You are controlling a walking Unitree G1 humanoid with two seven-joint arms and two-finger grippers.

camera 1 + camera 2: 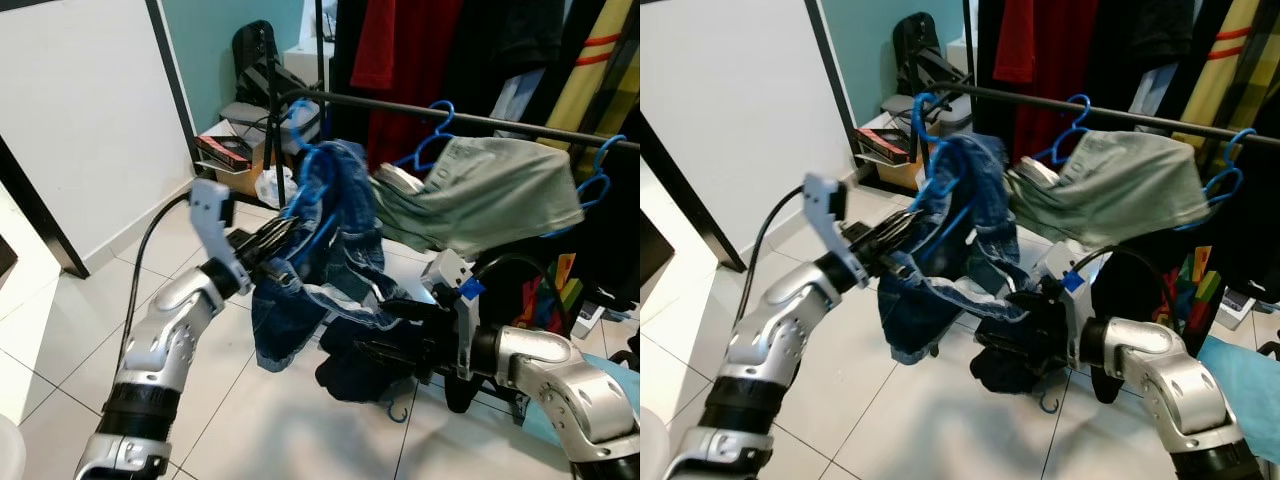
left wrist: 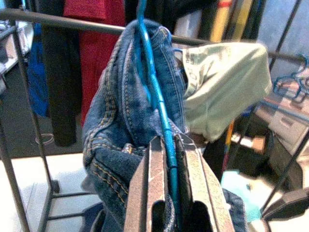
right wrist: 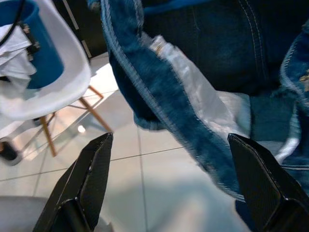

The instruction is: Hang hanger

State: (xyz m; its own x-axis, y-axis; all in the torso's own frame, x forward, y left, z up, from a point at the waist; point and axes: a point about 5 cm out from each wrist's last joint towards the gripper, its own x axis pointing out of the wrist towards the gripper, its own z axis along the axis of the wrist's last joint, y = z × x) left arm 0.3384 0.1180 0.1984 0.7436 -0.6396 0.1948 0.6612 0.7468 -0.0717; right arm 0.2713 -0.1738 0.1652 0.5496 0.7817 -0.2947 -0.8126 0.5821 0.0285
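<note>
Left gripper (image 2: 169,193) is up in the middle of the scene, its two black fingers pinched tight on the thin shaft of the blue hanger (image 1: 318,205), with denim bunched against them. The jeans (image 1: 325,270) are draped over that hanger in a heavy, crumpled fold, their lower end sagging toward the tiled floor (image 1: 120,270). The hanger's hook (image 1: 298,115) rises at the near side of the black clothes rail (image 1: 440,112), close to the rail's left end; whether it touches the bar I cannot tell.

Right gripper (image 3: 169,183) sits low and to the right, below the jeans, fingers spread wide apart with nothing between them. Dark denim with a pale inner lining hangs just beyond its fingertips.

Farther right on the rail, a pale green garment (image 1: 490,195) hangs on another blue hanger (image 1: 437,125), and a third blue hook (image 1: 598,165) is at its far right end. Behind the rail hang a red garment (image 1: 405,60), black clothes and a yellow piece with red stripes (image 1: 590,65). A small blue tag (image 1: 470,290) sits on the right wrist; no writing on it can be read, and no label on the jeans is legible. A white chair with wooden legs (image 3: 67,96) stands on the tiles in the right wrist view.
</note>
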